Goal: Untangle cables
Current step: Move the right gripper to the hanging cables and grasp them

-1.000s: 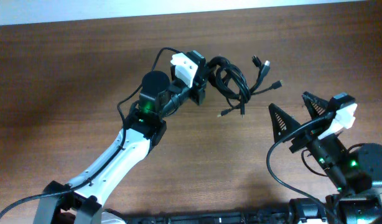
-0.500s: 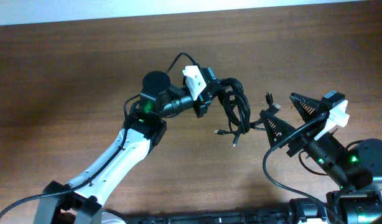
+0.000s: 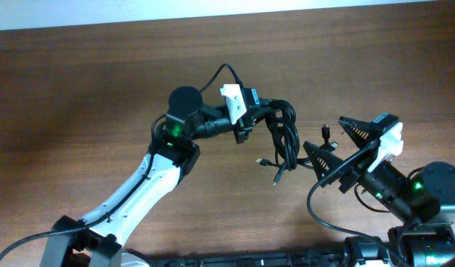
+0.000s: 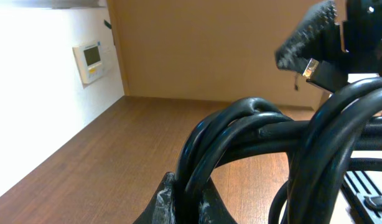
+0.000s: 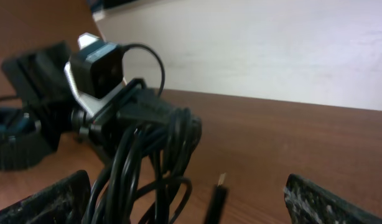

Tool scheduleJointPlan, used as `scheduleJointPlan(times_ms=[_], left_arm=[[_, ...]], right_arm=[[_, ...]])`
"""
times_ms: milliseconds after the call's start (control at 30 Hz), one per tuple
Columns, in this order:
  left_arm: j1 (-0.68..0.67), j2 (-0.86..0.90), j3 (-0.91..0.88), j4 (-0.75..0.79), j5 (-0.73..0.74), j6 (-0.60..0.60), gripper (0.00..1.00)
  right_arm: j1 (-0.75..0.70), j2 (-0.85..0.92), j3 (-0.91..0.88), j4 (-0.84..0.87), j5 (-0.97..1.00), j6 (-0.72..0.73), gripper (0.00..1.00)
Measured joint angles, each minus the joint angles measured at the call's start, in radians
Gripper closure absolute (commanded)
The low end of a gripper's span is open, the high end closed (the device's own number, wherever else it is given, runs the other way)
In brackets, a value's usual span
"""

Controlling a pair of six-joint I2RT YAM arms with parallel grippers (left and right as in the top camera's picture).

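Left gripper (image 3: 251, 119) clamped tight on the bundle of black cables (image 3: 285, 137), bundle dangling over the middle of the wooden table (image 3: 79, 89), right gripper (image 3: 322, 132) just beside it toward the right edge, jaws spread wide.

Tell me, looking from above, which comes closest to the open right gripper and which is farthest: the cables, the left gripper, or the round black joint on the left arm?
1. cables: right beside the right gripper, with one plug end showing between its open fingers.
2. left gripper: behind the bundle, shut on the cables.
3. round black joint: farthest, back along the left arm.
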Motion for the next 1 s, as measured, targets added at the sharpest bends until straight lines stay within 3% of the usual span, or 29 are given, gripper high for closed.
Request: scheduleJointPlan(times_ms=[400,767,1000], left_arm=[[-0.04,0.0,0.0,0.043,-0.061,-0.021,1.0],[-0.039,0.0,0.0,0.013,-0.079,-0.021,1.0],[-0.008,0.001,0.0,0.062,0.012,-0.021,1.0]], right_arm=[[0.0,0.105,0.0,-0.007,-0.079,-0.084,0.02],[0.0,0.138,0.004,-0.037,0.003,-0.041,0.02],[0.0,0.14,0.006,-0.075,0.087,-0.021,0.01]])
